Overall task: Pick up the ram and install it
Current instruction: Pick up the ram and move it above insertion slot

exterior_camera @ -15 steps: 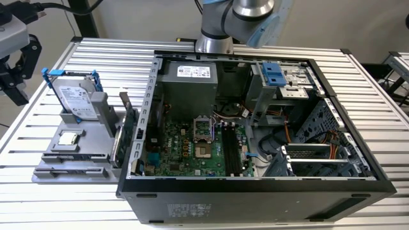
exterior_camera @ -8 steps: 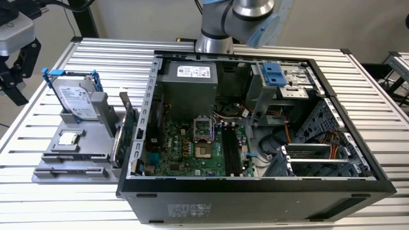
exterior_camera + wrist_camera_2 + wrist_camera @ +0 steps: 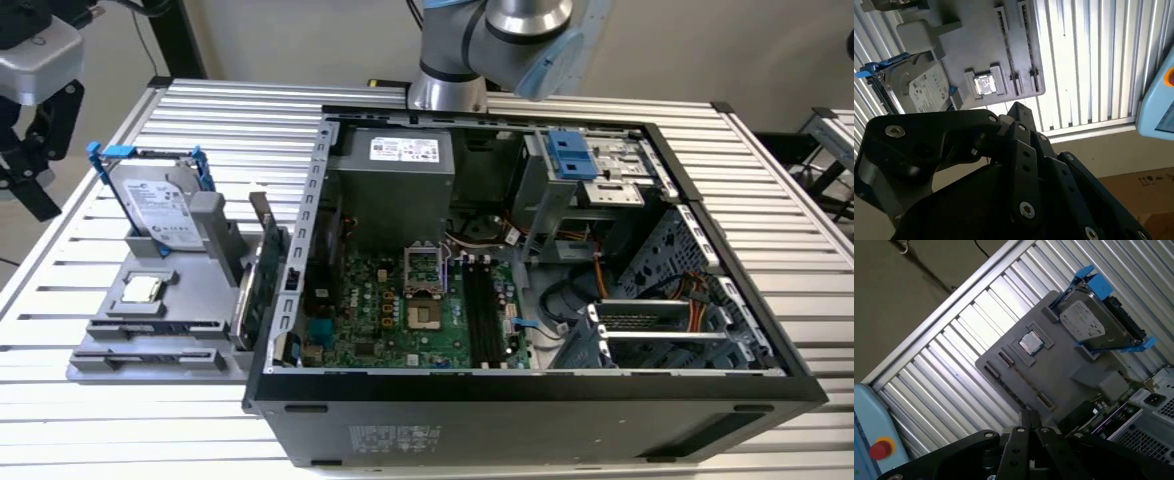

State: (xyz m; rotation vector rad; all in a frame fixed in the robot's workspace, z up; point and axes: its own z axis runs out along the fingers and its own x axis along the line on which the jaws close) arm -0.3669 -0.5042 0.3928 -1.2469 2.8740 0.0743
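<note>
— Pincer (image 3: 1026, 417) update: my black metal linkage claw is closed right up with nothing in it. It's hanging above the flat grey plastic parts tray (image 3: 1061, 362), off to the exterior view's left of the open black tower case (image 3: 534, 395).

— so where's the ram?

— Best guess, the long thin dark ram sticks are standing on edge in the two long slotted holders at the tray's front. They're to the left of the green expansion card with the metal bracket (image 3: 248, 295). The black memory slots (image 3: 487, 315) on the green motherboard (image 3: 387, 310) look empty.

— what'd bite you?

— A thin stick gripped off-centre could tilt, then miss the slot or knock the case wall.

— any labels readable?

— Nope. There's a white sticker on the silver boxy hard drive in its blue bracket (image 3: 1084, 322) and another on the grey power supply box (image 3: 387, 195), but the print's too small for me.
</note>
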